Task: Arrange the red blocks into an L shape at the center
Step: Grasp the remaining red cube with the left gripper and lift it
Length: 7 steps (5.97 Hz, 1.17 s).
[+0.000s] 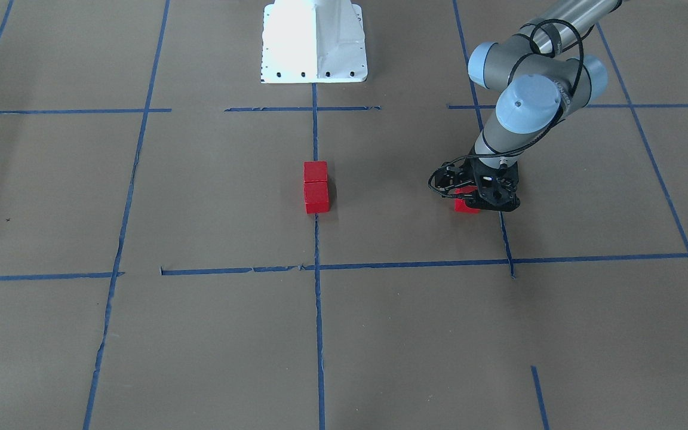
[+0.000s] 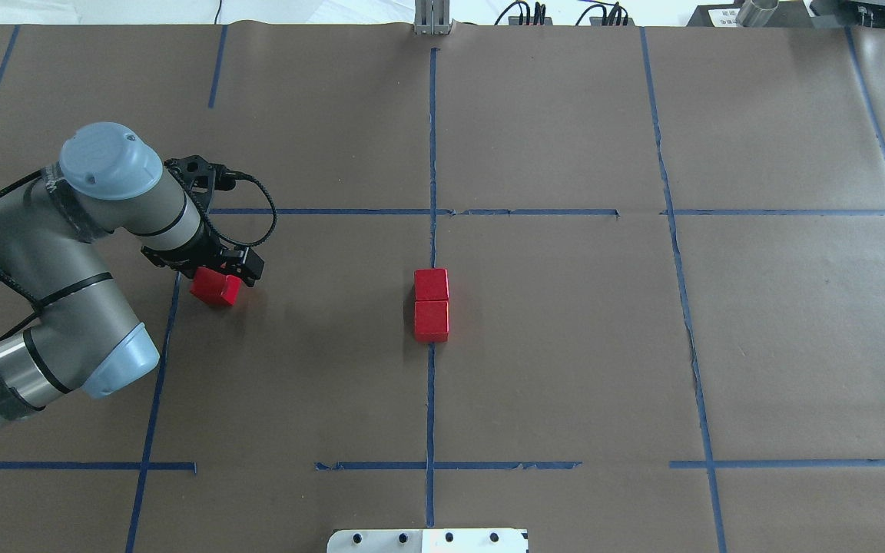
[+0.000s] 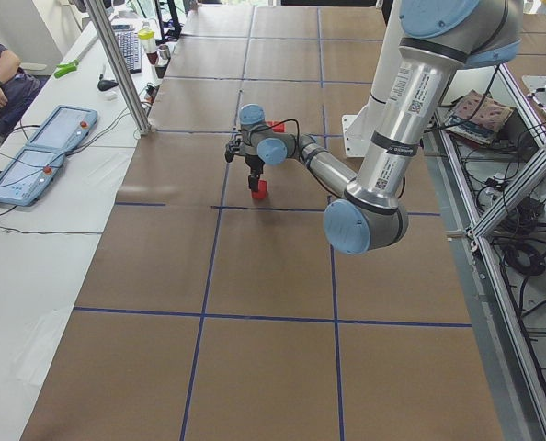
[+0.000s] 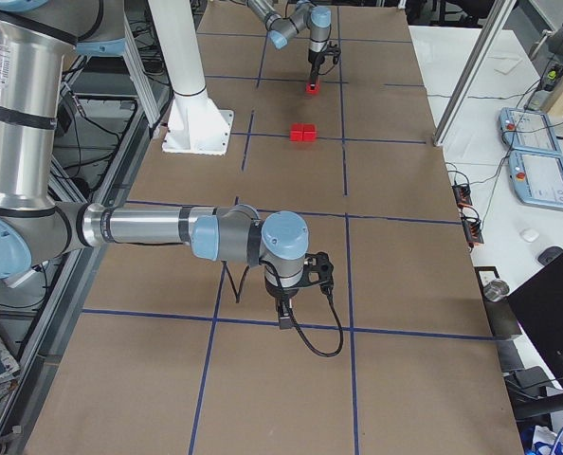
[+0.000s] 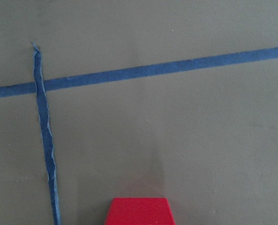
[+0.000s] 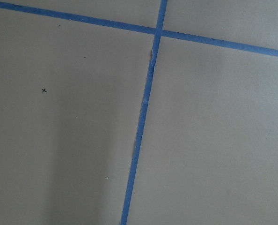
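Red blocks (image 2: 431, 305) — two of them — sit touching each other in the center (image 2: 319, 346), right on the blue tape line (image 2: 430, 399). Seen from above, the pair makes a short bar that runs from 12 o'clock to 6 o'clock along that line. The third block (image 2: 215, 288) is well apart from them, at the 9 o'clock edge of the same square. It is turned a little, so its sides do not match the lines on the bench (image 2: 796, 346).

The left claw (image 2: 221, 269) is right on top of this block, and its own camera shows a bit of red at the bottom edge. The claw's body hides the fingers, so one cannot tell how wide they stand or if they squeeze the block.

From the left claw, the pair lies straight at 3 o'clock. The bar is just a straight line, so the L is not made. The third block likely has to cross over and touch the 9 o'clock side of one end block — not the middle of the bar. It would also need a small turn to sit square.

The right claw (image 4: 283, 320) is far off and shows only from the side, so open or closed cannot be told. The left arm is much nearer.
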Each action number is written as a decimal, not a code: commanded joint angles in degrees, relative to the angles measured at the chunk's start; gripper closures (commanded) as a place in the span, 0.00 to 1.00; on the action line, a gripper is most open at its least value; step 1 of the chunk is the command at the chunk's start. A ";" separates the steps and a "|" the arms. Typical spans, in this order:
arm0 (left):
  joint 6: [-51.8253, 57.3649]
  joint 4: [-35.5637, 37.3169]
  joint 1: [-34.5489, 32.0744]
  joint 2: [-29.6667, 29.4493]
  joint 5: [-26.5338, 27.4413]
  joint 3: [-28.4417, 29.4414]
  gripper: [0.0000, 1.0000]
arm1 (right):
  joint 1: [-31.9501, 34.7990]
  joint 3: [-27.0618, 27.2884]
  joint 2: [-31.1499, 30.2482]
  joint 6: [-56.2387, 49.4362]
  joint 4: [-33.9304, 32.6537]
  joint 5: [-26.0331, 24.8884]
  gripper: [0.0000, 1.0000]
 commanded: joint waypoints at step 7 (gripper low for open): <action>0.20 -0.02 0.52 -0.55 0.00 3.02 0.44 | 0.00 0.00 0.00 0.09 0.00 0.00 0.00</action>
